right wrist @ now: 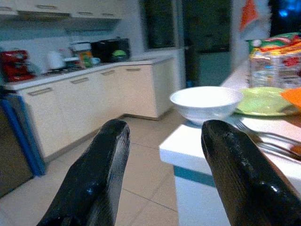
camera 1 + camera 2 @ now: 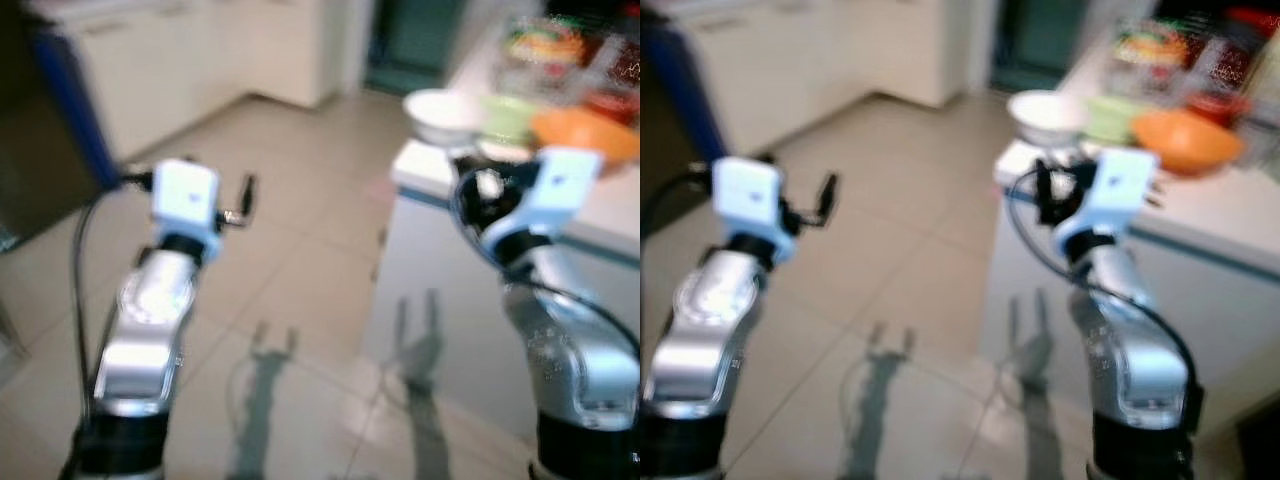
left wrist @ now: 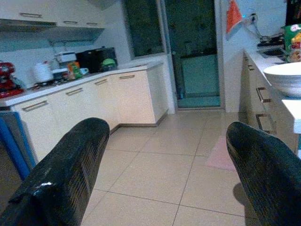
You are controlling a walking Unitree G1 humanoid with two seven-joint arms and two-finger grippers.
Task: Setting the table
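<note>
Both end effectors, left (image 3: 164,179) and right (image 1: 164,174), are spread apart; white bowl (image 1: 205,102) sits at the counter (image 1: 211,150) corner (probably forks (image 1: 263,136) beside it).

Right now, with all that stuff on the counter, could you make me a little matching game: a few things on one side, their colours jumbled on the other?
Things:
1. bowl
2. plate
3. fork
4. gripper fingers

Colours:
A. black
B. silver
C. white
D. light green

Pairs: 1-C, 2-D, 3-B, 4-A
</note>
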